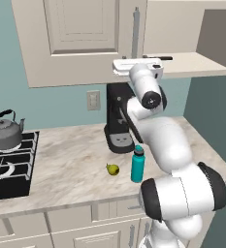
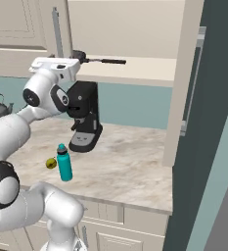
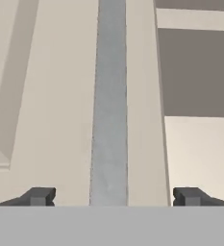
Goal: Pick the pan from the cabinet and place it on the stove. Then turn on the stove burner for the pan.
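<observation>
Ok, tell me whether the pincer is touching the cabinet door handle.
Apart. In the hand view the pincer is open, and the handle runs between its fingertips with clear space on both sides.

Pale marbled desk over beige base cabinets, running from the stove on the left to the right-hand corner. Standing on it: 1 black coffee machine near the back wall, 1 teal bottle upright in front of it, 1 small yellow-green fruit just left of the bottle. On the stove grate, 1 grey kettle. Above, open cabinet shelf carrying a dark pan.
</observation>
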